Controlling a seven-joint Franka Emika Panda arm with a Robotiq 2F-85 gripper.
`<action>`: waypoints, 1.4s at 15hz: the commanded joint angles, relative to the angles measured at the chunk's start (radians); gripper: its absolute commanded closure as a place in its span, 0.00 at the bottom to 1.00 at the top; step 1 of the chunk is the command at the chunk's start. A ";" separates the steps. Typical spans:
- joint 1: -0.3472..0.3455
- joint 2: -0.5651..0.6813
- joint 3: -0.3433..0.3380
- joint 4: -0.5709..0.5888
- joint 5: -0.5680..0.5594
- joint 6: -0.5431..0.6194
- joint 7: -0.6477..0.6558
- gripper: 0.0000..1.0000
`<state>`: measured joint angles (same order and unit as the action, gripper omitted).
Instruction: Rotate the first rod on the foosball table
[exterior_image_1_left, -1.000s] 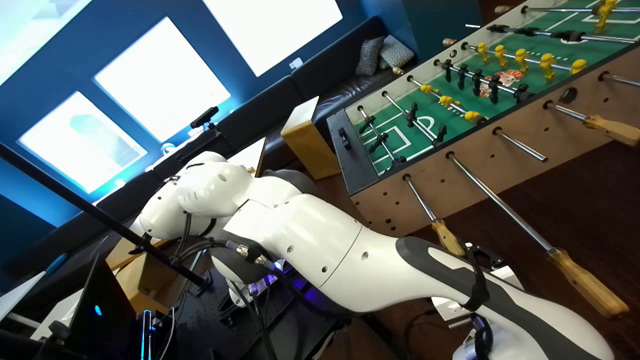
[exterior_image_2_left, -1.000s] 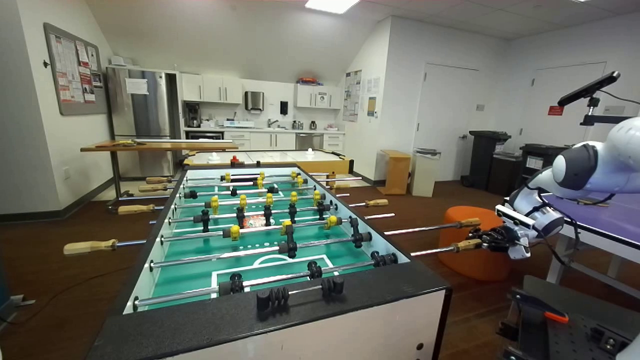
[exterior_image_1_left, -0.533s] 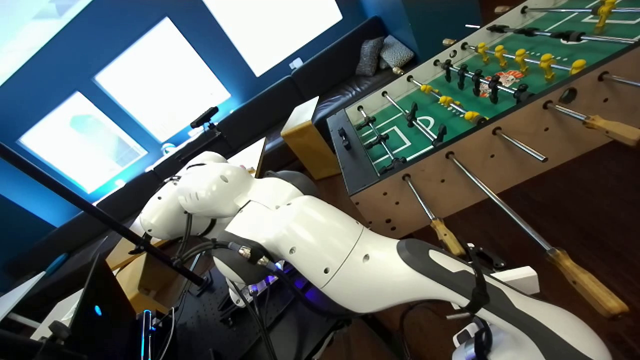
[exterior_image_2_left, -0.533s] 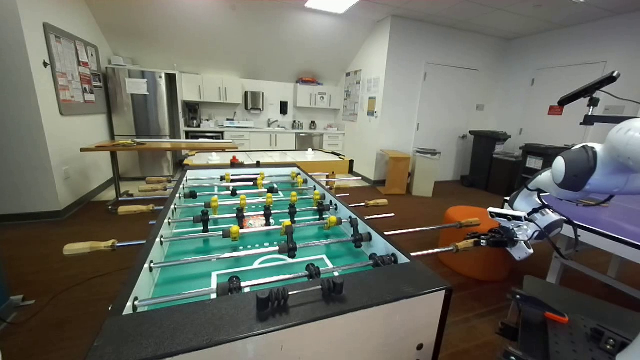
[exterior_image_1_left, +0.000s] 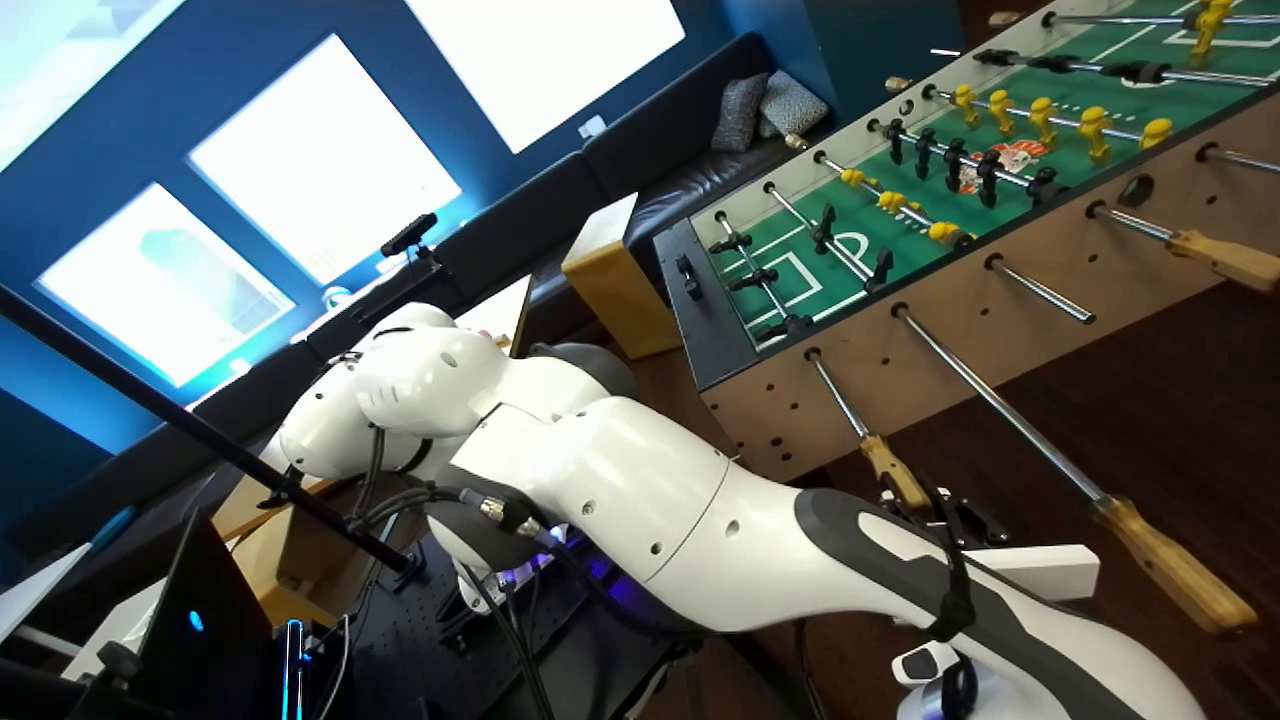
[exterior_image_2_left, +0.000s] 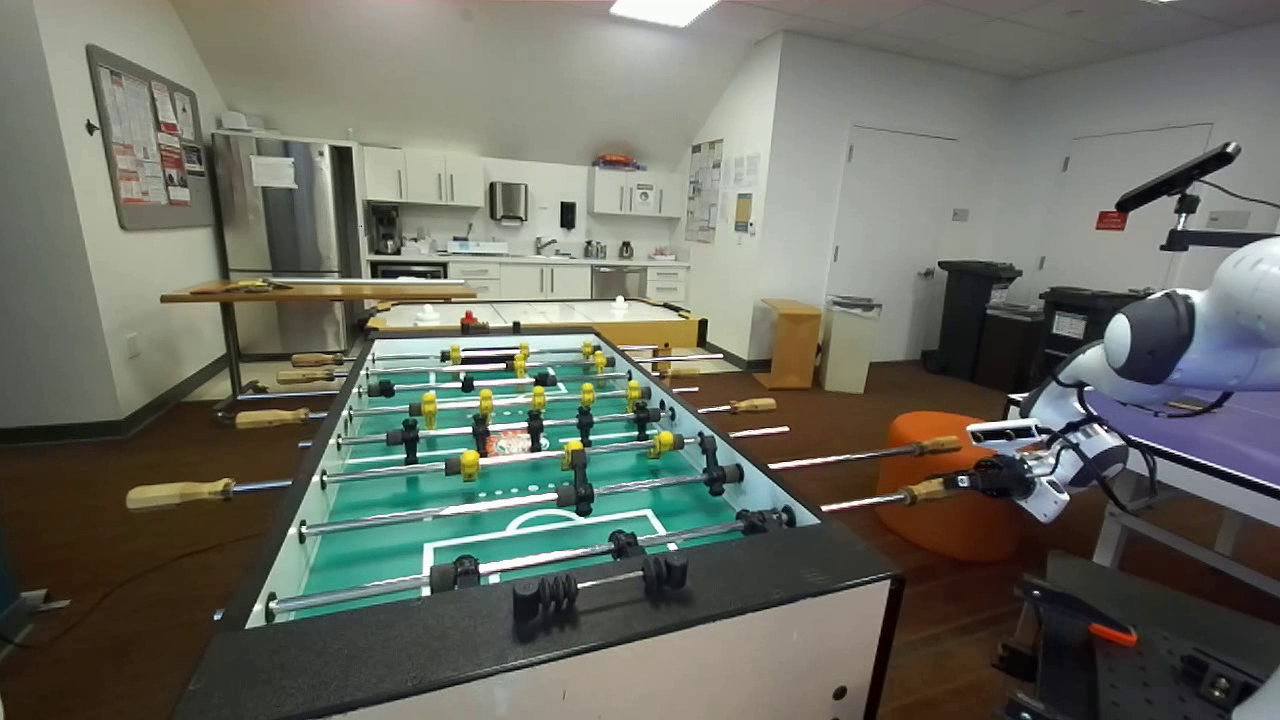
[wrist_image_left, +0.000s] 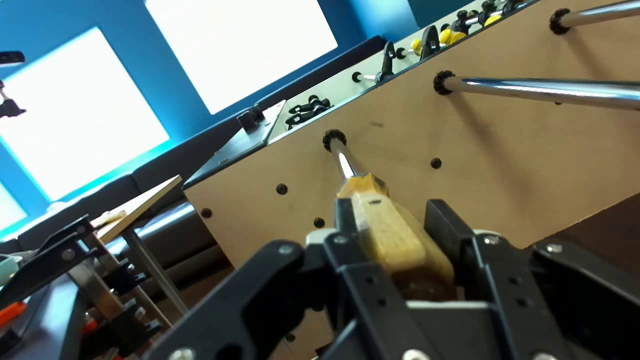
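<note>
The foosball table (exterior_image_1_left: 850, 410) stands right in an exterior view and fills the middle of an exterior view (exterior_image_2_left: 740, 640). The first rod (exterior_image_2_left: 862, 503) sticks out of its near side; its tan handle (exterior_image_2_left: 928, 489) is at my gripper (exterior_image_2_left: 968, 482). In the wrist view the rod (wrist_image_left: 344, 157) and its handle (wrist_image_left: 385, 225) run slanted between the jaws of my gripper (wrist_image_left: 391, 215). The jaws are partly closed round the handle. The left finger lies against it; on the right a gap shows at the tip and narrows toward the handle's butt.
The longer neighbouring rod (wrist_image_left: 540, 90) runs beside the first rod, its handle (exterior_image_1_left: 1175, 565) close to my wrist. An orange stool (exterior_image_2_left: 930, 535) stands behind the gripper, a purple table (exterior_image_2_left: 1200, 435) behind the arm. A clamp (exterior_image_2_left: 1080, 615) lies on the robot's stand.
My gripper has rolled about the rod's axis. The black figures on the first rod have turned with it, and the rod has shifted slightly inward.
</note>
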<state>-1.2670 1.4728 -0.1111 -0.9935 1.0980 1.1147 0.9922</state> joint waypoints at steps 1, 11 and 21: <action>-0.026 -0.003 0.016 -0.025 0.037 -0.089 0.127 0.84; -0.012 -0.010 -0.004 -0.031 0.071 -0.072 0.110 0.33; 0.009 -0.227 -0.055 -0.240 -0.067 -0.041 -0.343 0.00</action>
<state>-1.2834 1.3560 -0.1399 -1.1031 1.0696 1.0466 0.7585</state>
